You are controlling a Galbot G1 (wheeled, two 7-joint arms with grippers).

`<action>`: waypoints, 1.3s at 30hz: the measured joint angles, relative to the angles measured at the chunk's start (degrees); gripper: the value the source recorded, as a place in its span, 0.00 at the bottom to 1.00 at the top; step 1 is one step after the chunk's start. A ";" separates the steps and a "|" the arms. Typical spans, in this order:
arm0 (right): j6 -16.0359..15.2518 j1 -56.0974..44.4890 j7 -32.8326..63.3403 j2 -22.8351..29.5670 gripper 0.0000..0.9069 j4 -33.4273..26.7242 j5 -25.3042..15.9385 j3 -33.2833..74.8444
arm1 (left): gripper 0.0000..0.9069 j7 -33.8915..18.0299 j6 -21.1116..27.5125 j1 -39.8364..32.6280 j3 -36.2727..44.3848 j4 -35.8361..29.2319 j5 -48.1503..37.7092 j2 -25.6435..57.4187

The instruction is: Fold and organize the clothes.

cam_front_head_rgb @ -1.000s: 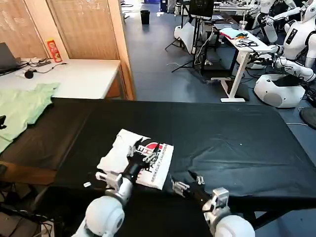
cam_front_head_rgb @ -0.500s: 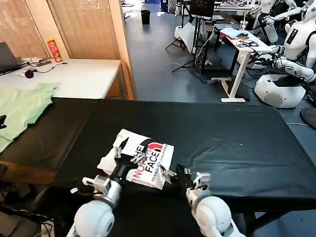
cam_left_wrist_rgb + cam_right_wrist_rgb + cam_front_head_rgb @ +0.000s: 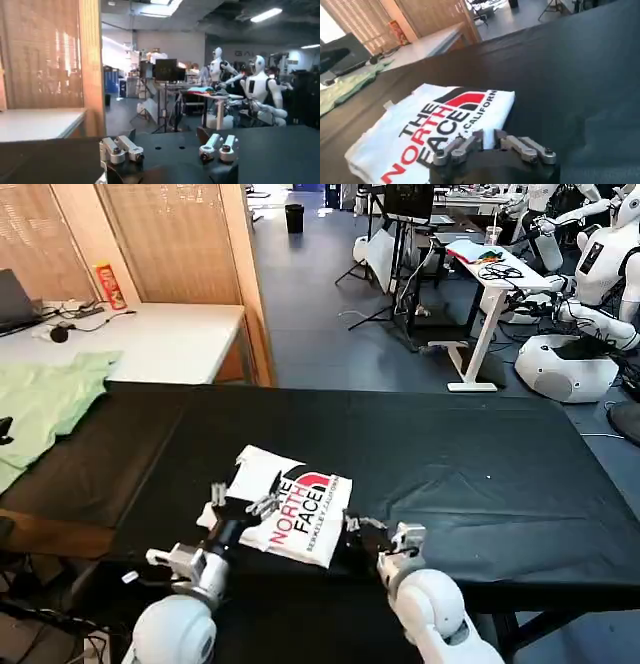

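Note:
The clothes, a folded white T-shirt (image 3: 300, 509) with a black-and-red "THE NORTH FACE" print facing up, lie near the front edge of the black table (image 3: 450, 454). My left gripper (image 3: 241, 499) hovers over the shirt's left part; in the left wrist view it (image 3: 170, 150) is open with nothing between its fingers. My right gripper (image 3: 357, 524) sits at the shirt's right front edge. In the right wrist view it (image 3: 489, 136) is shut to a narrow slit, with the T-shirt (image 3: 445, 120) just beyond the tips. Whether cloth is pinched is unclear.
A light green garment (image 3: 45, 404) lies at the table's far left. Behind it stands a white desk (image 3: 150, 339) with a red can (image 3: 107, 284). The right half of the black table is bare. Other robots and desks stand in the room behind.
My left gripper has let go of the shirt and drawn back leftward, uncovering the print. My right gripper has moved left to the shirt's right edge and narrowed its fingers.

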 joint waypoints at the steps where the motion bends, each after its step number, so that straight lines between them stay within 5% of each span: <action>1: 0.03 0.23 -0.19 -0.32 0.03 -0.29 0.10 0.21 | 0.97 -0.01 -0.17 0.14 -0.21 0.01 0.01 -0.02; 9: 0.08 -0.66 -2.16 -2.85 0.03 0.25 1.67 0.92 | 0.97 0.01 -0.76 0.93 -1.22 0.14 0.30 -0.42; 10: 0.01 -0.96 -2.46 -3.11 0.60 0.67 2.05 0.89 | 0.97 0.00 -0.78 0.99 -1.27 0.18 0.31 -0.52; 11: -0.18 -1.26 -2.58 -3.36 0.97 1.18 2.40 0.85 | 0.97 0.01 -0.81 1.04 -1.29 0.21 0.34 -0.59; 22: -0.78 -1.62 -2.71 -3.14 0.97 2.74 3.08 -0.16 | 0.97 0.05 -0.87 1.29 -1.25 0.63 0.76 -1.00; 27: -0.78 -0.82 -2.71 -2.11 0.65 1.45 2.96 -0.90 | 0.97 0.06 -1.08 1.81 -1.66 0.58 0.89 -1.02; 28: -0.77 -0.67 -2.71 -1.92 0.54 1.14 2.91 -1.00 | 0.97 0.06 -1.10 1.89 -1.72 0.56 0.91 -1.09; 29: -0.76 -0.58 -2.73 -1.81 0.32 0.97 2.90 -1.12 | 0.97 0.06 -1.12 1.95 -1.73 0.55 0.92 -1.14; 32: -0.78 -0.28 -2.77 -1.61 0.12 0.43 2.85 -1.26 | 0.97 0.08 -1.21 2.07 -1.78 0.51 1.05 -1.41; 39: -0.78 0.54 -3.25 -2.21 0.08 -0.75 2.81 -0.91 | 0.97 0.09 -1.35 2.09 -1.79 0.49 1.20 -1.81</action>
